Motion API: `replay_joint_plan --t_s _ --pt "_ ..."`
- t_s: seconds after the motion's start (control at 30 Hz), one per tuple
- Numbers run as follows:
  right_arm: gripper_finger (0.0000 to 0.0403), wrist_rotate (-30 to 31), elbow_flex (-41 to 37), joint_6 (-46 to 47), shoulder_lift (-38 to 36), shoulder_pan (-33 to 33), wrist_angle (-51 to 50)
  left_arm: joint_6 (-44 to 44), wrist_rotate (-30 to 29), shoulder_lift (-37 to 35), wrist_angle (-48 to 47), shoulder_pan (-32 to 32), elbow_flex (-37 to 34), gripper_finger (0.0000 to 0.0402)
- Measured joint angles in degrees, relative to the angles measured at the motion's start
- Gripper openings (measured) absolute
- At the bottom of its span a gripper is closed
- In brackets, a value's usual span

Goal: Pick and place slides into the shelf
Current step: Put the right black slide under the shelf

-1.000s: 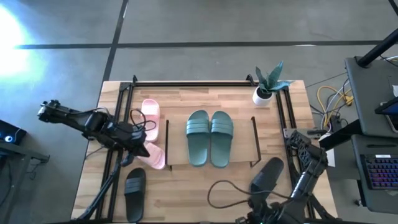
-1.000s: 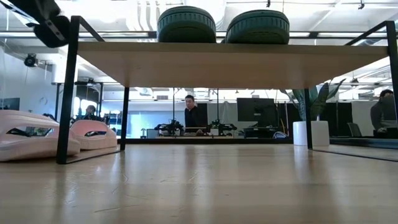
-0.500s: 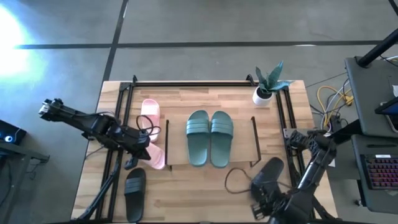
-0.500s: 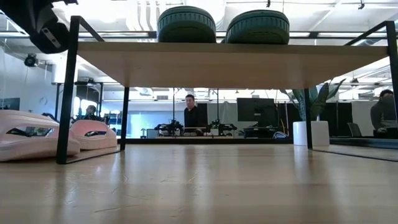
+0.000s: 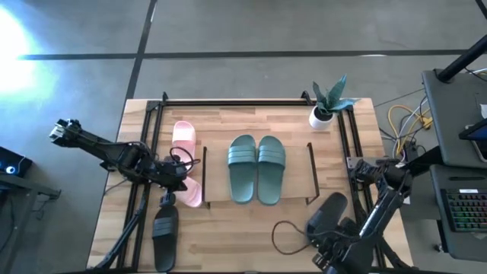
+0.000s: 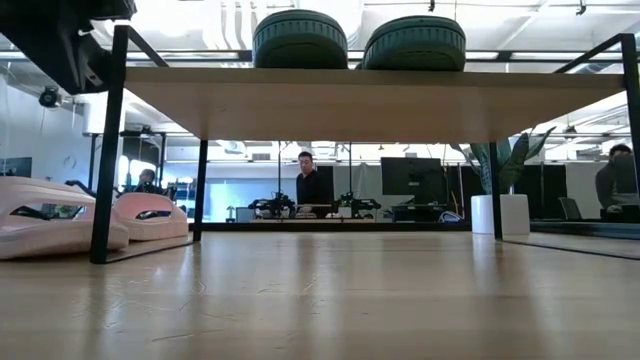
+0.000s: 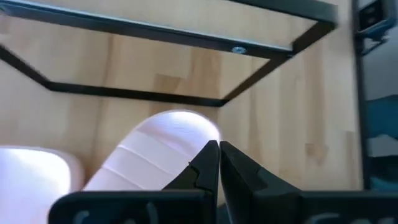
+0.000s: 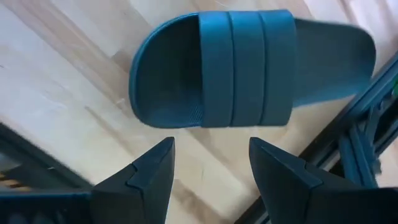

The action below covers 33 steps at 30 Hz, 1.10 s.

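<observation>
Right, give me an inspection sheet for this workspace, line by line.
Surface: wooden table, black frame.
Job's things: two teal slides side by side on the shelf; two pink slides left of it; one black slide front left, another black slide front right.
Clutter: potted plant at the back right corner.
Grippers: left gripper shut, over a pink slide; right gripper open, just short of the front-right black slide.
Cables: right arm's own black loop hanging over the table, front right.
Surroundings: people at desks behind.

**Room around the shelf**

Under the shelf (image 6: 330,100) it's wide open, bare table (image 6: 330,300) right through; the two green slides (image 5: 256,168) fill the middle of the board; pink slides (image 5: 185,164) crowd its left end frame.
</observation>
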Motion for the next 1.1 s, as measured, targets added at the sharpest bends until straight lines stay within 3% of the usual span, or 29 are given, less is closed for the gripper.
replay_joint_plan --t_s 0.27,0.63,1.1 --pt "0.0198 3.8 -0.2 -1.7 3.6 0.0 -4.4 0.0 -5.3 1.9 -0.4 -1.3 0.2 0.0" --pt "0.0198 4.7 -0.5 -7.9 7.8 -0.3 -4.4 0.4 -6.1 5.0 -0.3 -1.3 0.2 0.0" --pt "0.0193 4.8 -0.7 -8.4 11.6 -3.3 -4.1 0.4 -6.1 5.9 -0.3 -1.3 0.2 0.0"
